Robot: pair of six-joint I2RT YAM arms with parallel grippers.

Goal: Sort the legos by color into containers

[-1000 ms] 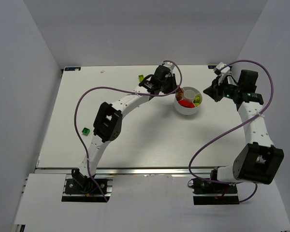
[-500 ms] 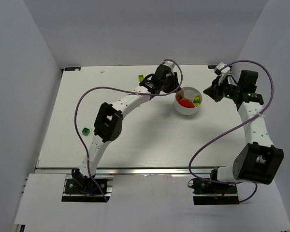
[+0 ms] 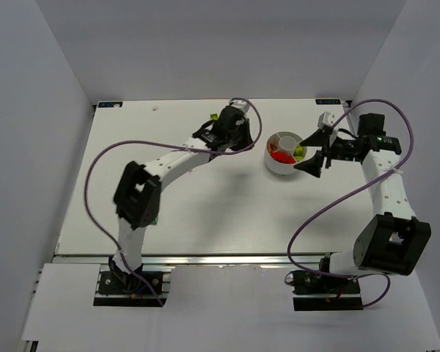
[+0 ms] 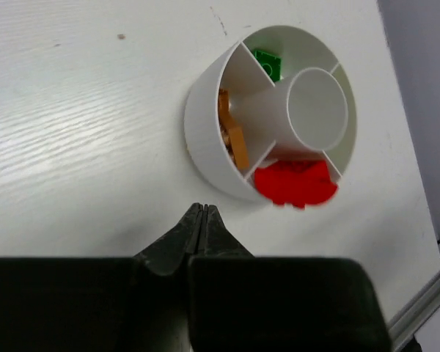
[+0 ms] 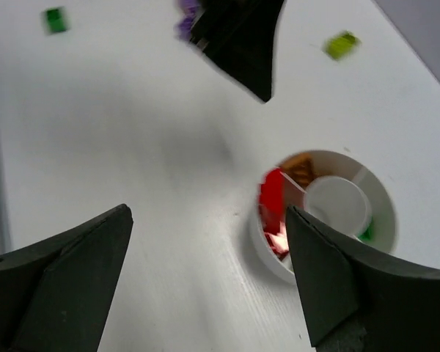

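Nearest me, a loose green brick (image 5: 55, 20) lies on the white bench (image 3: 205, 220), well apart from everything else. Farther out on my right, the right gripper (image 3: 313, 151) hangs just beside the divided bowl (image 3: 282, 170). Its jaws are spread wide and have hold of nothing.

The bowl stands between my two grippers. Red bricks (image 4: 293, 183) fill one wedge, orange bricks (image 4: 232, 132) lean in the next, and a green piece (image 4: 268, 64) lies in the one after. A yellow-green piece (image 3: 301, 152) shows in the wedge on the right gripper's side.

On the bowl's other side is the left gripper (image 4: 203, 209), near the wall but not touching it. Its jaws are pressed fully together and grip nothing. Beyond it, a yellow-green brick (image 3: 215, 116) lies loose on the bench, towards the far edge.
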